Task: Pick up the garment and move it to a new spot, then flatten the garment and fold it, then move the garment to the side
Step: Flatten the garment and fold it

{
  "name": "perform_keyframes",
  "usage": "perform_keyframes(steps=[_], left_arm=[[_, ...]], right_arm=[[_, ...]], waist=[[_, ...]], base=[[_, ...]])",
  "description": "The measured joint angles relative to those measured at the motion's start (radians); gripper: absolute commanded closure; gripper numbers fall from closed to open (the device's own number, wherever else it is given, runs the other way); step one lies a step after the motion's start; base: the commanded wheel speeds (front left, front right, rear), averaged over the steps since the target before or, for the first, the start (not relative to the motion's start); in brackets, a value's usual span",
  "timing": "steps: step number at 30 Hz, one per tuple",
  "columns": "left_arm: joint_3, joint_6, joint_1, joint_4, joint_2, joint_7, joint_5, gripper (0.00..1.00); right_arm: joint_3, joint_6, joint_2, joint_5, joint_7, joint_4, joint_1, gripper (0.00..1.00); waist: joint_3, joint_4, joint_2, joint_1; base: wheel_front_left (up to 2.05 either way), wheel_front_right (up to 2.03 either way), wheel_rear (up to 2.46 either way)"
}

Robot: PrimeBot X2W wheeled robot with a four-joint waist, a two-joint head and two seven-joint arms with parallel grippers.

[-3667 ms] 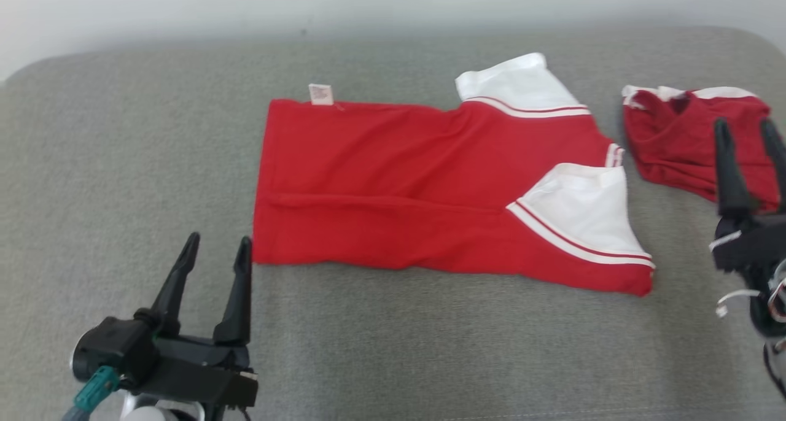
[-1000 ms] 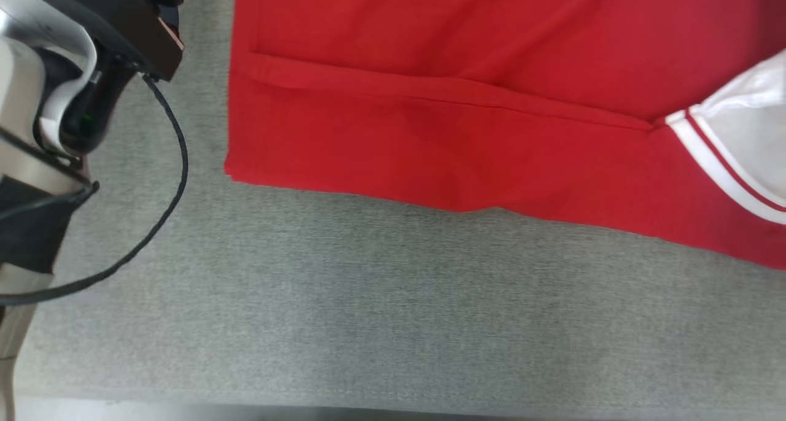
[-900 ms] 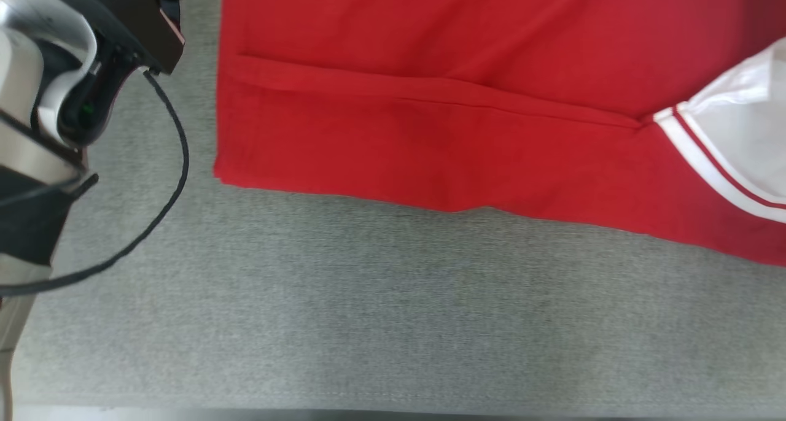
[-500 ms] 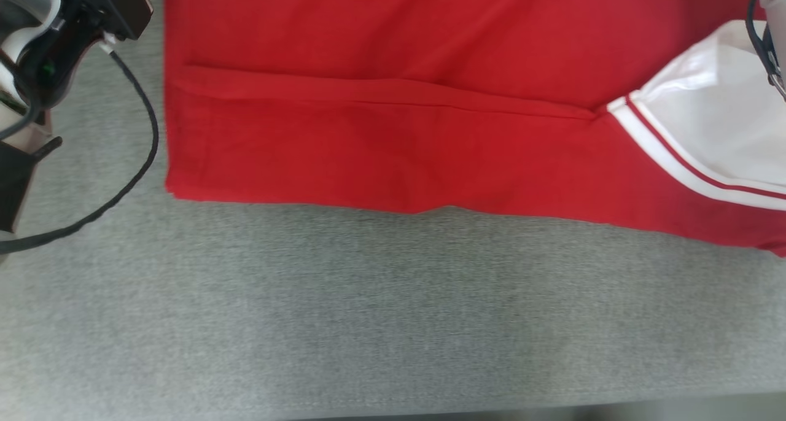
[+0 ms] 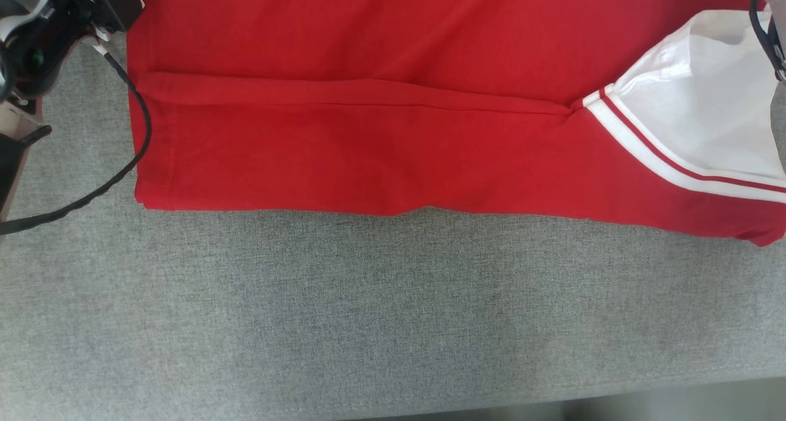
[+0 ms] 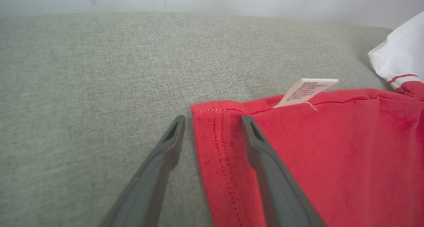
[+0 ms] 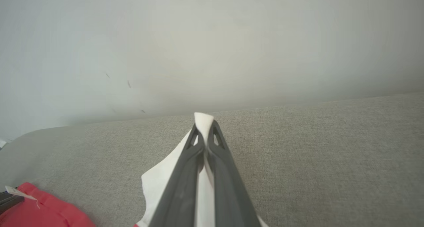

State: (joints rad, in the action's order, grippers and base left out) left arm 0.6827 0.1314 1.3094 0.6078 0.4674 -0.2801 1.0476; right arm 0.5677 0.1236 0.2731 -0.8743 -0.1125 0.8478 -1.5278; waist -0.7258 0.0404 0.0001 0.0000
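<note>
R gripper [image 7: 205, 131], free earlier, now pinches sleeve [image 7: 159, 190]; L gripper [image 6: 212, 118] astride garment [image 6: 331, 154] hem

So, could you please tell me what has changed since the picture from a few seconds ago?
Both arms have reached forward from rest. The left end effector, open, now straddles the garment's far hem corner near the care label; the right end effector has shut on a white sleeve. The head camera has tipped closer. The garment still lies flat on the grey cushion.

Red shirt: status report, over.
Left hand open, straddling hem corner. Right hand shut on white sleeve. Red-and-white shirt mostly flat on grey fabric surface.
</note>
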Motion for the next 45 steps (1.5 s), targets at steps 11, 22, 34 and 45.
perform_keyframes(steps=[11,22,34,45], left_arm=[[0.036,0.000,0.016,0.022,0.004,0.011,0.042,1.00],[0.097,0.000,-0.043,-0.021,0.054,0.074,0.089,1.00],[0.137,0.000,-0.093,-0.051,0.088,0.132,0.147,1.00],[0.197,0.000,-0.146,-0.096,0.105,0.169,0.187,1.00]], right_arm=[[0.093,0.000,0.045,-0.046,0.036,-0.060,0.026,1.00],[0.189,0.000,0.116,-0.097,0.115,-0.124,0.103,1.00],[0.258,0.000,0.191,-0.159,0.191,-0.163,0.149,1.00],[0.334,0.001,0.221,-0.210,0.261,-0.190,0.221,1.00]], waist=[[0.023,-0.005,-0.0001,0.0000],[0.083,-0.006,-0.0002,-0.0001],[0.144,0.003,-0.0002,-0.0001],[0.193,0.001,-0.0002,-0.0001]], base=[[0.00,0.00,0.00],[0.00,0.00,0.00],[0.00,0.00,0.00],[0.00,0.00,0.00]])
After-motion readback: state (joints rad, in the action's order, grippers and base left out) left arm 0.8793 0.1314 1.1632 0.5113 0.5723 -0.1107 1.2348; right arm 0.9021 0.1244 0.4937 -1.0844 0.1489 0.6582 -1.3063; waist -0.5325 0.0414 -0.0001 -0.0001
